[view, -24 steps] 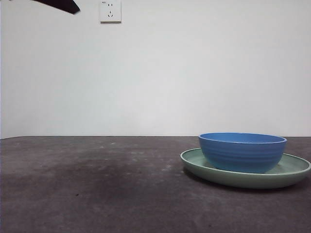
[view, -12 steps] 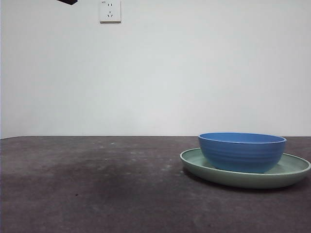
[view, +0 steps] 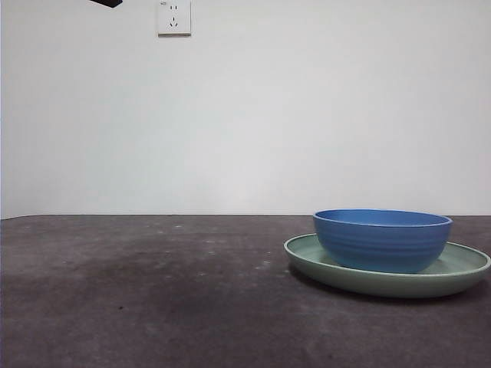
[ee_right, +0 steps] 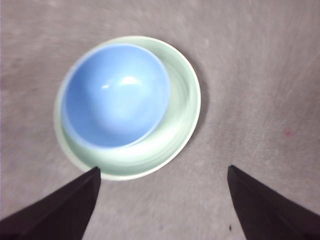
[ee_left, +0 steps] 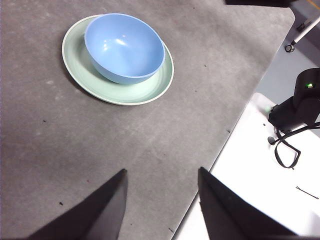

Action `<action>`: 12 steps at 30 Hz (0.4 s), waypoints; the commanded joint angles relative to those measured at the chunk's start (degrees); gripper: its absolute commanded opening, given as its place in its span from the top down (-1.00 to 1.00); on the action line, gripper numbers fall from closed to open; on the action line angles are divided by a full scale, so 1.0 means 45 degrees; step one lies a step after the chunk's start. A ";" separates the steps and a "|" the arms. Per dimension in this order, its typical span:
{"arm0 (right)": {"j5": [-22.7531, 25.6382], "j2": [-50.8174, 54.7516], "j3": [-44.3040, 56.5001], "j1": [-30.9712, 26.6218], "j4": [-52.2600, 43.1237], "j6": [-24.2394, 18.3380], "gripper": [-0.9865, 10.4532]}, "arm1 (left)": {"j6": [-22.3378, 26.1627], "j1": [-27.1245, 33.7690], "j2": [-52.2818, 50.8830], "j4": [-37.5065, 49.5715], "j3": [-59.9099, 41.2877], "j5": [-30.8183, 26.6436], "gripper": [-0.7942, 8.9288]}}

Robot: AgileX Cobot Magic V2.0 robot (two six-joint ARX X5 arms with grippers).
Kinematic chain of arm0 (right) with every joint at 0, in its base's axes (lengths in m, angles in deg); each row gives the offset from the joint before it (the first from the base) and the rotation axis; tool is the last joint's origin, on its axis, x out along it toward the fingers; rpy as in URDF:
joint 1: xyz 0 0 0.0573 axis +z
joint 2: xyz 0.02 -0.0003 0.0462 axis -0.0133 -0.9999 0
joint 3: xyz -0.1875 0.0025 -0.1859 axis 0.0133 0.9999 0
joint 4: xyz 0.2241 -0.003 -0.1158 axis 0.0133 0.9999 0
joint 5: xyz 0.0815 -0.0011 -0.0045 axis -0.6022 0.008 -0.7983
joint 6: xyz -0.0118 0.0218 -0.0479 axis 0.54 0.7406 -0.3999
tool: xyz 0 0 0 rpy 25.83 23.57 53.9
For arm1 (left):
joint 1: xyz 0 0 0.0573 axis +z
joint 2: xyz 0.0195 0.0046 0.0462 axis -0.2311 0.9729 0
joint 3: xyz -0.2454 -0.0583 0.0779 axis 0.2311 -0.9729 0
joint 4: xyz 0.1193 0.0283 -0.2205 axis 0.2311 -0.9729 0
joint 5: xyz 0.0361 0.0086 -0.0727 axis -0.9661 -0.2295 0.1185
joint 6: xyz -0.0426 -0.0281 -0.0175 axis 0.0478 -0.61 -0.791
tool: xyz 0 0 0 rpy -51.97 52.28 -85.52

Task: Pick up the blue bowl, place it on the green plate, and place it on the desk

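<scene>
The blue bowl [view: 382, 239] sits upright on the green plate [view: 460, 270], which rests on the desk [view: 153, 299] at the right of the front view. Both wrist views show the bowl [ee_left: 124, 47] [ee_right: 116, 93] off-centre on the plate [ee_left: 150, 87] [ee_right: 175, 130]. My left gripper [ee_left: 161, 175] hangs open high above the desk, well away from the dishes and near the desk's edge. Above the dishes, my right gripper [ee_right: 162, 172] is open too, with nothing between its jaws. A black arm tip [view: 106, 3] shows at the top left of the front view.
A white wall socket [view: 174, 17] is on the back wall. Past the desk's edge the left wrist view shows a white surface [ee_left: 250, 185] with a black device [ee_left: 297, 107] and cable.
The black arm tip at the top left has drawn up almost out of the front view. Bowl and plate have not moved.
</scene>
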State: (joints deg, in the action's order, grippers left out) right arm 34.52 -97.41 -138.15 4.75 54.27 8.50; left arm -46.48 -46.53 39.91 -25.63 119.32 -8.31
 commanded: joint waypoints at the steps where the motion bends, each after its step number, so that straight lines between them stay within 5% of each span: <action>1: -0.0330 -0.1015 0.0214 -0.0481 -0.0675 0.0194 0.16 | 0.0243 -0.0073 0.0083 0.0131 0.0083 0.0087 0.37; 12: -0.1588 -0.5367 0.0364 -0.1190 -0.3327 0.0155 0.21 | 0.0248 -0.0073 0.0083 0.0146 0.0083 0.0083 0.37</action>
State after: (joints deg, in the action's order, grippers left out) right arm 27.50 -120.30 -136.25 -0.69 39.85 8.61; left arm -46.30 -46.53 39.91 -25.63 119.32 -8.31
